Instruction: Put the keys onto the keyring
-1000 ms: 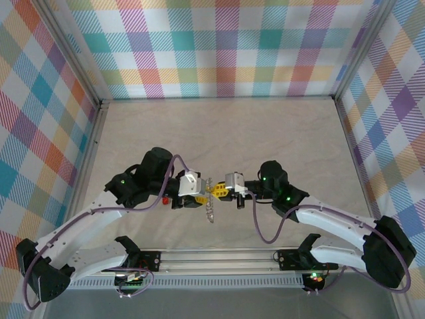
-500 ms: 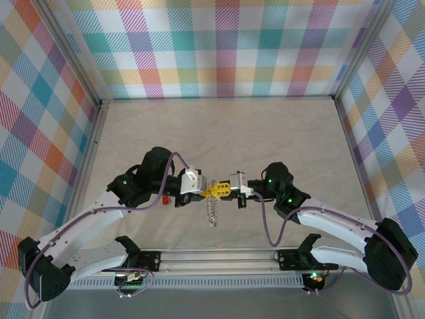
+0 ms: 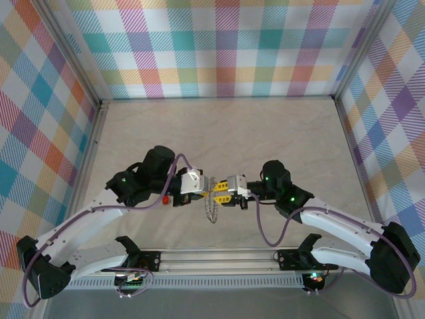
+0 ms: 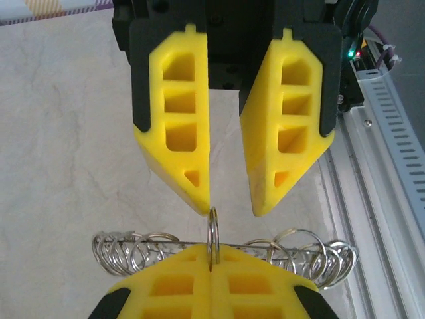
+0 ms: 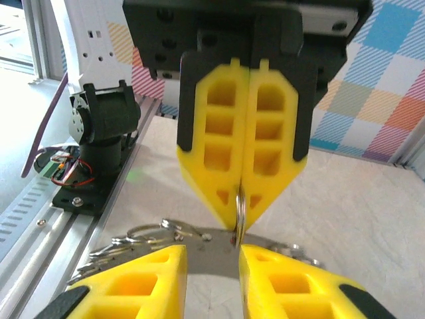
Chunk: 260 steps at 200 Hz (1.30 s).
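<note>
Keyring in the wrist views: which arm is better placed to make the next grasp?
Right. The left gripper is shut on one loop of the keyring; the right gripper faces it with jaws apart and empty, so it seems free to move.

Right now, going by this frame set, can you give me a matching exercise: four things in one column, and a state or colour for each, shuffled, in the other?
Column one:
1. left gripper
2. right gripper
3. keyring
4. walls

Column two:
A. fingers apart, gripping nothing
B. silvery, fringed with many small rings
C. fingers pressed together on the keyring
D. multicoloured plaid

Pairs: 1-C, 2-A, 3-B, 4-D
</note>
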Available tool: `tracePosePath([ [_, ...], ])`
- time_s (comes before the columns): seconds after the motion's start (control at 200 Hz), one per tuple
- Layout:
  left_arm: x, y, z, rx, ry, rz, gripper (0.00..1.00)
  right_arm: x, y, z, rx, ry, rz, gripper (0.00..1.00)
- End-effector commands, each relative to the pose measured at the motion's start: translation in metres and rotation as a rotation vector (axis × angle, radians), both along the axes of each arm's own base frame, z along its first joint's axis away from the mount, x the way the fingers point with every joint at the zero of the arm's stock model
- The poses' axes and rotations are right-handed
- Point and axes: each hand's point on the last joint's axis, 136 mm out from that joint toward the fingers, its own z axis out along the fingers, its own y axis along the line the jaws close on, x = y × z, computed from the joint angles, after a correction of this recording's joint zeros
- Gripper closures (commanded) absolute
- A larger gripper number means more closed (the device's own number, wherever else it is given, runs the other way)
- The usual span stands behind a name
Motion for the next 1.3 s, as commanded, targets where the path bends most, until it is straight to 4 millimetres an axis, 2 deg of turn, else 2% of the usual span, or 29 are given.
tracePosePath([
  [0.0,0.000,0.001,0.010,0.017,-0.037,-0.021,1.00,-0.001,0.005,0.002,-0.024,0.006,0.024,0.72],
  [0.24,-0.007,0.000,0.005,0.048,-0.020,-0.056,1.00,0.009,0.013,0.008,-0.008,0.005,0.006,0.69],
  [0.35,-0.008,0.001,0.004,0.059,-0.001,-0.058,1.00,0.009,0.014,0.010,-0.006,0.005,0.010,0.73],
  [0.445,-0.007,-0.001,0.005,0.054,0.020,-0.052,1.00,0.009,0.017,0.003,-0.040,0.010,0.012,0.78],
  [0.63,-0.008,-0.006,0.010,0.024,0.032,-0.059,1.00,0.006,0.026,-0.007,-0.081,0.008,0.022,0.79],
  [0.7,-0.009,-0.006,0.010,0.022,0.041,-0.066,1.00,0.007,0.028,-0.006,-0.077,0.000,0.020,0.86],
  [0.765,-0.010,-0.007,0.008,0.028,0.052,-0.069,1.00,0.008,0.028,-0.005,-0.069,-0.007,0.016,1.00],
  [0.85,-0.010,-0.008,0.010,0.019,0.050,-0.074,1.00,0.008,0.028,-0.003,-0.058,-0.016,0.010,1.00],
  [0.885,-0.012,-0.007,0.012,0.009,0.047,-0.074,0.89,0.008,0.027,-0.002,-0.045,-0.023,0.003,1.00],
  [0.925,-0.014,-0.005,0.015,-0.001,0.039,-0.075,0.66,0.009,0.025,0.003,-0.014,-0.040,-0.012,1.00],
  [0.97,-0.017,-0.001,0.017,-0.009,0.025,-0.065,0.57,0.007,0.022,0.009,0.032,-0.069,-0.021,1.00],
  [1.115,-0.022,0.016,0.013,-0.014,-0.026,-0.016,0.50,-0.006,0.013,0.025,0.147,-0.129,0.011,1.00],
  [1.17,-0.022,0.020,0.009,-0.011,-0.042,0.002,0.50,-0.012,0.012,0.026,0.162,-0.136,0.035,1.00],
  [1.295,-0.018,0.019,0.012,-0.041,-0.063,0.027,0.53,-0.016,0.012,0.033,0.208,-0.156,0.058,1.00],
])
